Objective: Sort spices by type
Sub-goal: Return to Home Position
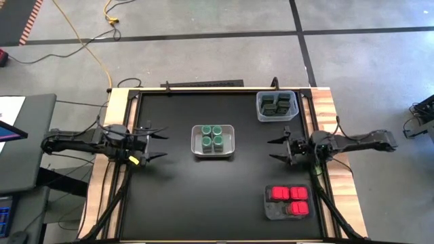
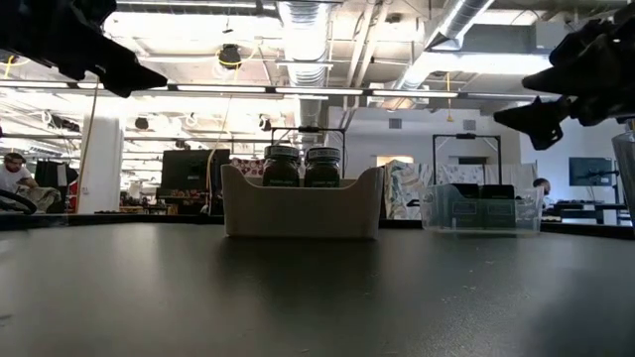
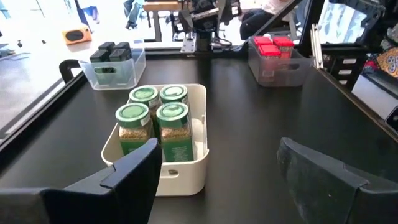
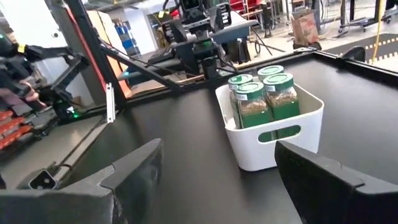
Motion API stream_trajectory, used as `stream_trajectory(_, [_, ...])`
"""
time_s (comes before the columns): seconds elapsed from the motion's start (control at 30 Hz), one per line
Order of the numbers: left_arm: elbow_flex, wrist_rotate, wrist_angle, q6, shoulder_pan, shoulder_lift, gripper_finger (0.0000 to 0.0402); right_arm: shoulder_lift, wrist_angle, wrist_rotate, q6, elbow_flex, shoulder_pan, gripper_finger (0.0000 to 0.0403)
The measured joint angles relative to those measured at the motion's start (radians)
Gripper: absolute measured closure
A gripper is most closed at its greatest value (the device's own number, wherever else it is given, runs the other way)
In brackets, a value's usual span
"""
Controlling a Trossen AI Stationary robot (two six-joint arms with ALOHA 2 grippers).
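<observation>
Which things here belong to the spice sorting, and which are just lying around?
Job: green-lidded jars in the white bin; dark tins in the clear bin; red boxes in the grey tray; left gripper and right gripper, open, at the table's sides.
Lying about: yellow cable on the floor.

Jars (image 1: pixel 212 137) sit in the mid-table bin (image 1: pixel 194 141), tins (image 1: pixel 276 104) in the far-right bin (image 1: pixel 277 120), boxes (image 1: pixel 289 200) in the near-right tray (image 1: pixel 272 212).
</observation>
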Motion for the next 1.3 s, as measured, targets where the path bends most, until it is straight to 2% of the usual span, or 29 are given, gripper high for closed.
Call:
stream_trajectory(0.23, [0.000,0.002,-0.007,0.064,0.000,0.000,0.0095,-0.151,-0.053,-0.007,-0.044,-0.001,-0.001,0.0066])
stream_trajectory(0.5, [-0.007,0.033,0.016,0.140,0.000,-0.015,0.0095,-0.115,-0.060,-0.009,-0.057,0.000,0.000,0.0066])
stream_trajectory(0.77, [-0.262,0.060,0.354,0.121,0.000,-0.161,0.0095,-0.085,-0.068,-0.027,-0.029,0.000,0.011,0.0066])
stream_trajectory(0.87, [-0.333,0.056,0.419,0.086,0.000,-0.227,0.0095,-0.085,-0.068,-0.028,-0.029,0.000,0.015,0.0066])
stream_trajectory(0.93, [-0.342,0.028,0.384,0.077,0.000,-0.263,0.0095,-0.084,-0.068,-0.028,-0.029,0.000,0.011,0.0066])
stream_trajectory(1.3, [-0.344,-0.018,0.339,0.138,0.000,-0.249,0.0095,-0.030,-0.073,-0.028,-0.041,0.000,-0.016,0.0066])
